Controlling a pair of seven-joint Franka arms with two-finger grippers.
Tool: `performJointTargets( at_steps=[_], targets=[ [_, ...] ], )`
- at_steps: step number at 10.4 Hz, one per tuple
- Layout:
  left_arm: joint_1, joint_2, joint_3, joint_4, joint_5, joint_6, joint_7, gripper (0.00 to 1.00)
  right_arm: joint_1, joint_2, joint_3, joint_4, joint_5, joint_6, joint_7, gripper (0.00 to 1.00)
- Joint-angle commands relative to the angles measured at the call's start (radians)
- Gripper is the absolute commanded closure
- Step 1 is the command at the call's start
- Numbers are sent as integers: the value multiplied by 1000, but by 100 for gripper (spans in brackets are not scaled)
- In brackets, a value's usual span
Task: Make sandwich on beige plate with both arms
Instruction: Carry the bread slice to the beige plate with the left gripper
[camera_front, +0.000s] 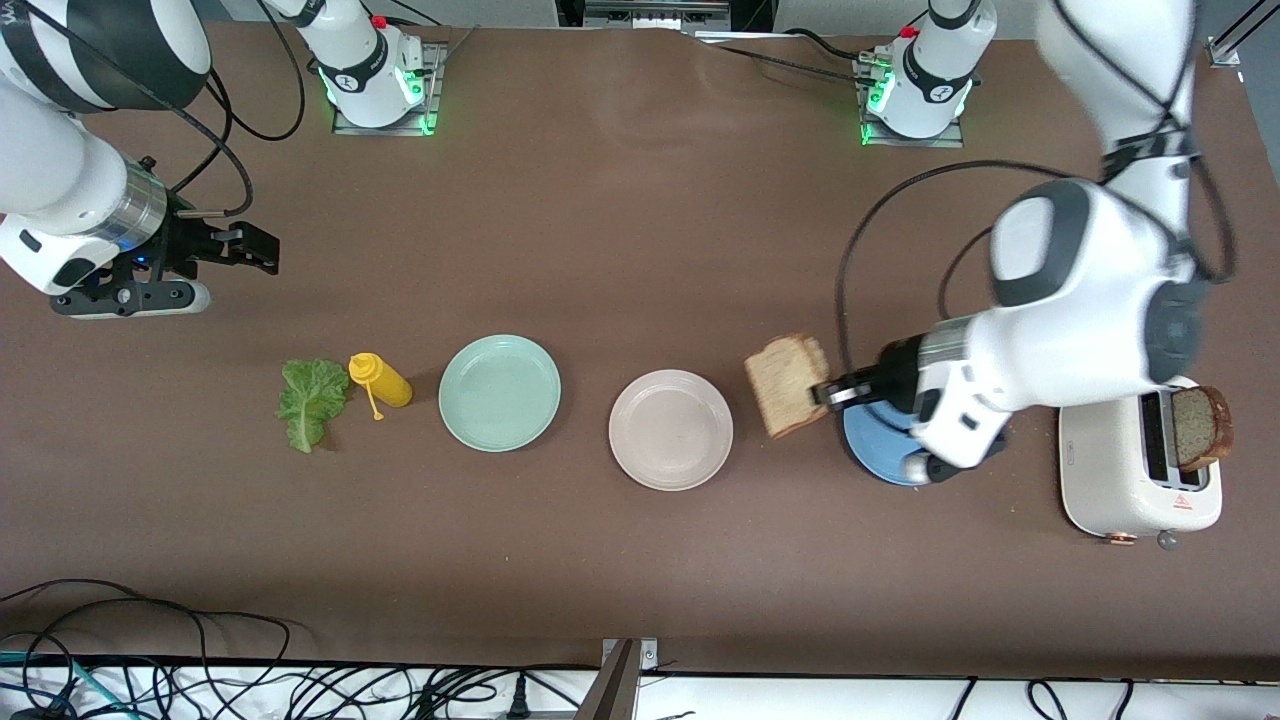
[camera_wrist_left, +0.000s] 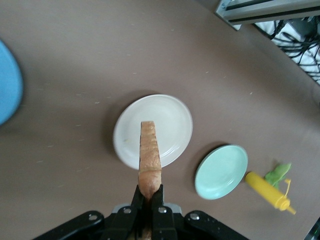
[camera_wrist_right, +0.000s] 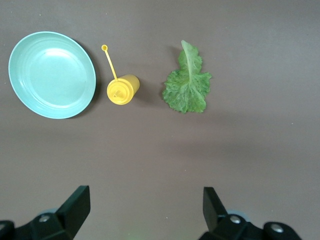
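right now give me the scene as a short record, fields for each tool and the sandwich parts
left tool: shut on bread slice, in the air between blue plate and beige plate
right tool: open, waiting above the table near lettuce leaf
beige plate: bare
second bread slice: in toaster
lettuce leaf: on table beside mustard bottle

Even, bright overhead light falls on the brown worktop (camera_front: 620, 230), leaving short soft shadows hugging the beige plate (camera_front: 671, 430) and mint plate (camera_front: 499, 392). The left arm (camera_front: 1085, 300) looks motion-smeared near the toaster (camera_front: 1140, 470). Green base lamps glow at the worktop's top edge. The left wrist view seems slightly soft around the bread slice (camera_wrist_left: 149, 160).
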Motion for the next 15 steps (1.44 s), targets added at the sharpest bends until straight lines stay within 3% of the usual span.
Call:
performJointTargets(
  at_steps=[1,5,7,15],
  targets=[
    [-86,31,17,-68,-94,243,-66,100,3,-4,-5,7,9,2,6,0],
    [-168,61,5,-246,-120,592,-35,100,3,-5,-6,7,8,4,9,0],
    [-186,61,1,-291,-120,610,-6,100,3,-5,-5,7,6,2,9,0],
    [-202,92,-29,-297,-114,610,-4,100,4,-16,-3,4,3,-13,7,0]
  ],
)
